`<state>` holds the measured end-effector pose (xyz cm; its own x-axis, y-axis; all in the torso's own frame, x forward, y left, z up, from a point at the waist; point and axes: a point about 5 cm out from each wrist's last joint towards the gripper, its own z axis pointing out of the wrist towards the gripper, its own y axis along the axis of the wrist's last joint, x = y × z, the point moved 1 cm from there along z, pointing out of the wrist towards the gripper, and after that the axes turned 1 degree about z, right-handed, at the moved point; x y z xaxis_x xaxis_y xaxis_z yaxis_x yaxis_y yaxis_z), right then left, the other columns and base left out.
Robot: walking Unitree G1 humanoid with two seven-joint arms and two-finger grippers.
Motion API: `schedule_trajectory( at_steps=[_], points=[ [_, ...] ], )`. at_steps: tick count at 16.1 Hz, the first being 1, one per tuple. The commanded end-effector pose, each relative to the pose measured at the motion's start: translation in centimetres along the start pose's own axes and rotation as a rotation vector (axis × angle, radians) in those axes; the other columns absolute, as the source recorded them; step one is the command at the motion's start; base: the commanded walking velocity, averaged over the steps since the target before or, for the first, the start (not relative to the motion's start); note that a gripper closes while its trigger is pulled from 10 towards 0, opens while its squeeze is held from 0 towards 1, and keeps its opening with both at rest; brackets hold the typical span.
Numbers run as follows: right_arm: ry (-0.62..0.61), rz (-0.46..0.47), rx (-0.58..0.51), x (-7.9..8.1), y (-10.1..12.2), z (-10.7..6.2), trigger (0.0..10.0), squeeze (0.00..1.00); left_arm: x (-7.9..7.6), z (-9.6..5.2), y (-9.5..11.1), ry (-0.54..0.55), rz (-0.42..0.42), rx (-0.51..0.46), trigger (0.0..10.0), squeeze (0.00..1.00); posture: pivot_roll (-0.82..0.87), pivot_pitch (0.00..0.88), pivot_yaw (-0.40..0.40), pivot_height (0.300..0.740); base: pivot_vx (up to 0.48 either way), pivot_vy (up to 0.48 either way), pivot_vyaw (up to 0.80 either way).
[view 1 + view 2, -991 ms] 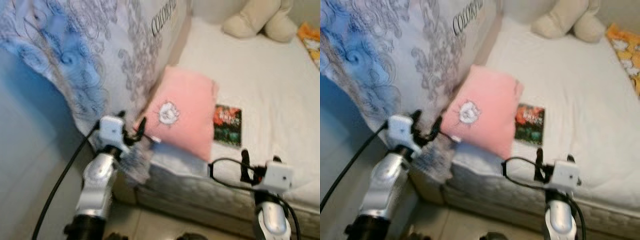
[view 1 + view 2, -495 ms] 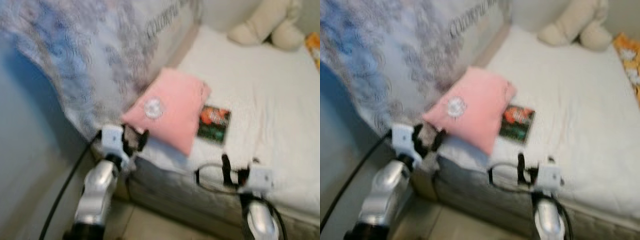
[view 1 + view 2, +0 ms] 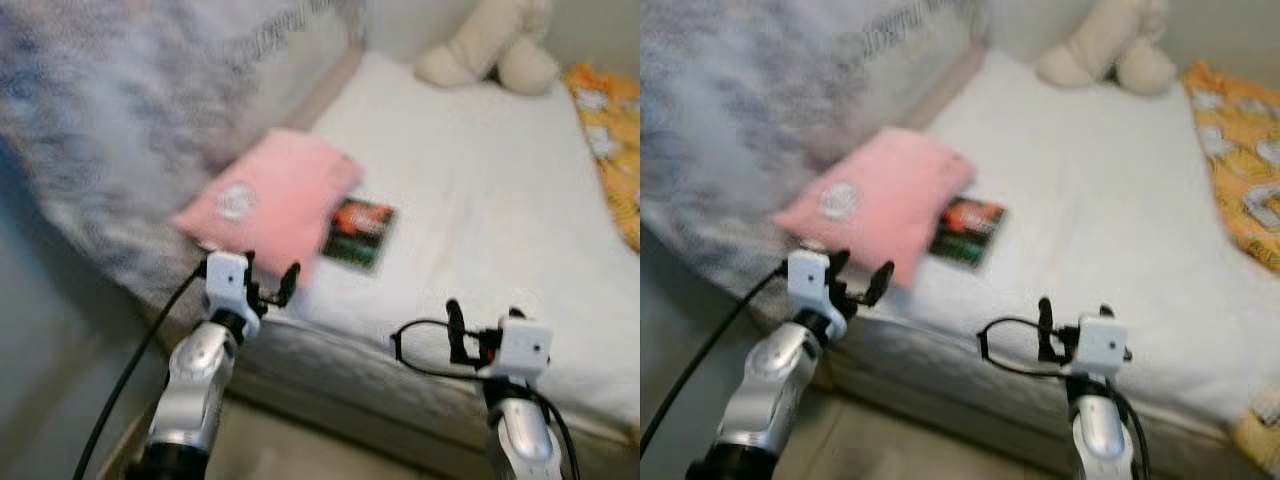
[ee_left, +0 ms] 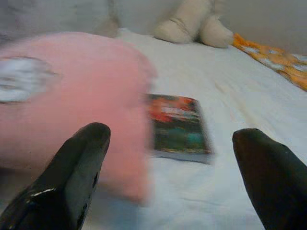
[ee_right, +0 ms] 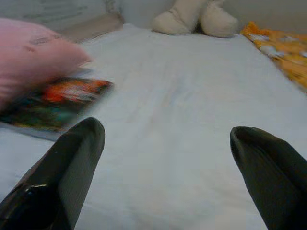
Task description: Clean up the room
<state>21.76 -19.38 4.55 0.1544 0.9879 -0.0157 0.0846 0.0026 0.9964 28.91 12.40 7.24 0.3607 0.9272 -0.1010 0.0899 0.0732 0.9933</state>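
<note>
Mostly bed point(image 3: 480, 200) here: white sheet, head views blurred. Patterned grey-blue blanket point(image 3: 110, 130) is draped along the robot's left side of the bed, with some printed lettering, too blurred to read. Orange patterned cloth point(image 3: 1240, 180) lies along the right edge of the bed. Pink pillow point(image 3: 265, 200) lies on the sheet near the front left corner, with a white round patch on it, up against the blanket. Cream plush toy point(image 3: 487, 45) sits at the far end of the bed, well apart from the pillow. Book point(image 3: 358, 232) with a dark red-green cover lies flat on the sheet, just beside the pillow on its right; its near edge looks tucked against the pillow, contact hard to tell.

Left gripper point(image 3: 268, 288) is raised at the bed's front edge just below the pillow, fingers point(image 4: 72, 182) spread wide, nothing between them; its wrist view looks over the pillow at the book. Right gripper point(image 3: 480, 325) hovers at the front edge of the bed, well right of the book, fingers point(image 5: 62, 177) also spread wide and empty, over bare sheet.
</note>
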Motion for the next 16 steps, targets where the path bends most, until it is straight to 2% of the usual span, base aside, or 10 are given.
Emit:
schedule_trajectory(
  at_steps=[1,2,3,4,6,7,8,10,13,16],
  points=[
    [-0.026,-0.002,-0.005,-0.5,0.2,0.2,10.0,0.0,-0.6,0.2,0.0,-0.035,0.014,0.0,10.0,0.0,-0.05,0.0,0.017,0.74,0.0,-0.458,0.0],
    [-0.016,-0.012,0.025,-0.3,-0.3,0.4,10.0,0.0,-0.3,0.5,-0.5,-0.035,0.038,0.036,10.0,0.0,-0.05,0.0,0.017,0.74,0.0,-0.458,0.0],
    [0.025,-0.024,0.116,0.2,-2.0,1.0,10.0,0.0,0.6,1.3,-2.4,-0.022,0.092,0.168,10.0,0.0,-0.04,0.0,0.015,0.74,0.0,-0.446,0.0],
    [0.02,-0.004,0.32,0.0,-6.0,1.6,10.0,0.0,1.4,0.8,-7.4,0.004,0.025,0.515,10.0,0.0,-0.03,0.0,0.011,0.74,0.379,0.0,0.0],
    [0.034,-0.005,0.535,0.0,-9.4,1.2,10.0,0.0,1.3,-0.9,-10.6,0.013,-0.021,0.75,10.0,0.0,-0.03,0.0,0.014,0.74,0.0,0.0,0.0],
    [0.026,0.012,0.726,-0.3,-11.8,0.0,10.0,0.0,1.5,-2.8,-12.5,0.039,0.028,0.871,10.0,0.0,-0.03,0.0,0.011,0.74,0.0,0.0,0.0],
    [-0.034,0.076,0.826,-0.6,-12.8,-0.7,10.0,0.0,1.6,-4.4,-13.9,0.044,0.091,0.958,10.0,0.0,-0.04,0.0,0.021,0.74,0.0,0.0,0.0],
    [0.128,-0.061,0.934,0.9,-13.9,-1.9,10.0,0.0,1.3,-6.0,-15.1,0.066,0.145,1.046,10.0,0.0,-0.08,0.0,0.036,0.74,0.0,0.0,0.0],
    [0.188,-0.101,0.961,1.2,-14.0,-1.8,10.0,0.0,-0.3,-5.7,-15.6,-0.004,0.169,1.044,10.0,0.0,-0.08,0.0,0.035,0.74,0.0,0.0,0.0],
    [0.184,-0.134,0.993,0.5,-14.5,-2.4,10.0,0.0,-1.3,-5.5,-15.8,-0.039,0.137,1.034,10.0,0.0,-0.08,0.0,0.037,0.74,0.0,-0.469,0.0]
  ],
)
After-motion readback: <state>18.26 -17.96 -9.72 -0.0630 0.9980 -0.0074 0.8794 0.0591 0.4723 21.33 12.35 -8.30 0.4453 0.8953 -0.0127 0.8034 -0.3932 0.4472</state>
